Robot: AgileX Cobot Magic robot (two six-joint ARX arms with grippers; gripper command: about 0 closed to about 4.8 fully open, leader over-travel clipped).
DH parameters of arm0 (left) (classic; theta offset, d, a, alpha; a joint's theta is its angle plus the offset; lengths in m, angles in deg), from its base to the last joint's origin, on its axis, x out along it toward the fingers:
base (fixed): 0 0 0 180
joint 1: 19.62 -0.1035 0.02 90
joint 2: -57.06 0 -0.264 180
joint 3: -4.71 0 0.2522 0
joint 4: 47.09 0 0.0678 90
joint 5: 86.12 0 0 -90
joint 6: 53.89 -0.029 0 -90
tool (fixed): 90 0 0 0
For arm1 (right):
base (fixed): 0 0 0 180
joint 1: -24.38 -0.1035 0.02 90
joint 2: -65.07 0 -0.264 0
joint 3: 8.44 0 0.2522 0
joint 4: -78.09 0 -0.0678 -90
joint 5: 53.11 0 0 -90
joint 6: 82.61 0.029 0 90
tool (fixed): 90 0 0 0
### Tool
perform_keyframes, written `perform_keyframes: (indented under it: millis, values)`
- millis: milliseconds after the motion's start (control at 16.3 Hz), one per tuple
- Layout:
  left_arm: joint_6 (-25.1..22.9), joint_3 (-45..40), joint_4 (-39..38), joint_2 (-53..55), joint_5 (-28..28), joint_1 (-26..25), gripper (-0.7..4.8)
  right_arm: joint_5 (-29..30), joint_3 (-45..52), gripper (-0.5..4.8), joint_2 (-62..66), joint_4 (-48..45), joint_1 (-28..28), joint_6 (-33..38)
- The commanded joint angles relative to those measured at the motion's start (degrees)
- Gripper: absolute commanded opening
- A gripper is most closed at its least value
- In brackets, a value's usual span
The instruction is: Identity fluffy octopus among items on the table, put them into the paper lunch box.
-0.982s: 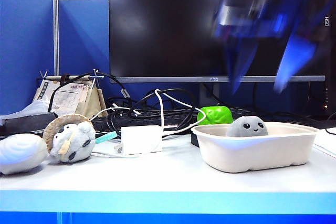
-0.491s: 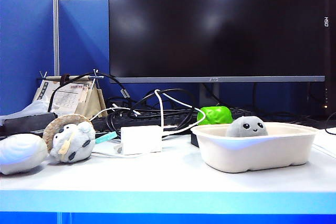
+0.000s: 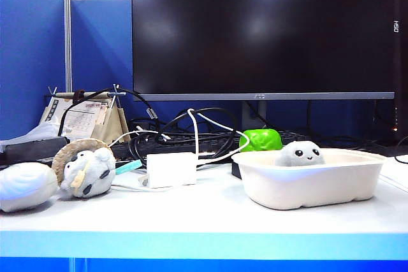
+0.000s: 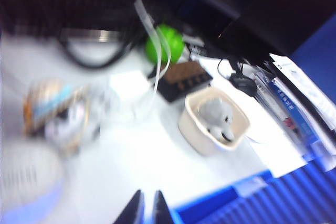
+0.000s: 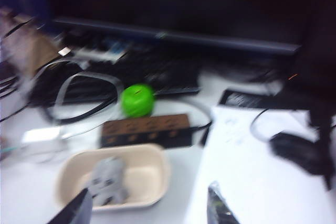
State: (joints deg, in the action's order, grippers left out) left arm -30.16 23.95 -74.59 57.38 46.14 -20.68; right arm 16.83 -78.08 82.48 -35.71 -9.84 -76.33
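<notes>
The small light-grey plush octopus (image 3: 300,153) with black dot eyes and a smile is sitting inside the wide, shallow off-white moulded paper-pulp lunch box (image 3: 310,179), which is resting on the white tabletop (image 3: 191,211) in front of a dark monitor (image 3: 261,30). Judging by its fluffy surface and rounded head, the octopus is looking light, soft and easily squashed, not slippery or fragile; the round head is offering the best place to take hold, pinched gently across its sides, since the stubby tentacles are giving little to hold. The box itself is looking thin and light, so it is likely sliding if nudged. The left tool (image 4: 145,211) is hanging high over the tabletop's front edge, well apart from the box, its two fingers lying nearly together with nothing between them. The right tool (image 5: 149,208) is hovering above and near the box (image 5: 113,182), fingers partly open and empty.
</notes>
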Motion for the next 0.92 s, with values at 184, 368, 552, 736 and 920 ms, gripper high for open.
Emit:
perform_keyframes:
  millis: [184,368,552,736,920]
  values:
    - [-10.45,0.13,15.08,-0.13,-2.16,0.04,0.35,-4.2,19.41,2.78,-14.05,-22.84,0.02,-8.59]
    - [-10.45,-0.09,15.93,-0.13,-9.16,0.02,0.35,-11.89,33.22,2.78,-17.25,-36.74,0.15,-10.08]
    - [-10.4,-0.09,16.81,-0.13,-14.71,0.02,0.35,-11.87,39.93,2.78,-17.27,-47.1,0.09,-12.52]
    - [-10.03,-0.09,15.91,-0.13,-16.35,0.04,0.35,-11.78,40.26,2.78,-17.27,-46.25,0.04,-10.6]
    - [-10.03,-0.09,15.96,-0.13,-16.37,0.0,0.35,-11.78,40.26,2.78,-17.27,-44.46,0.02,-10.58]
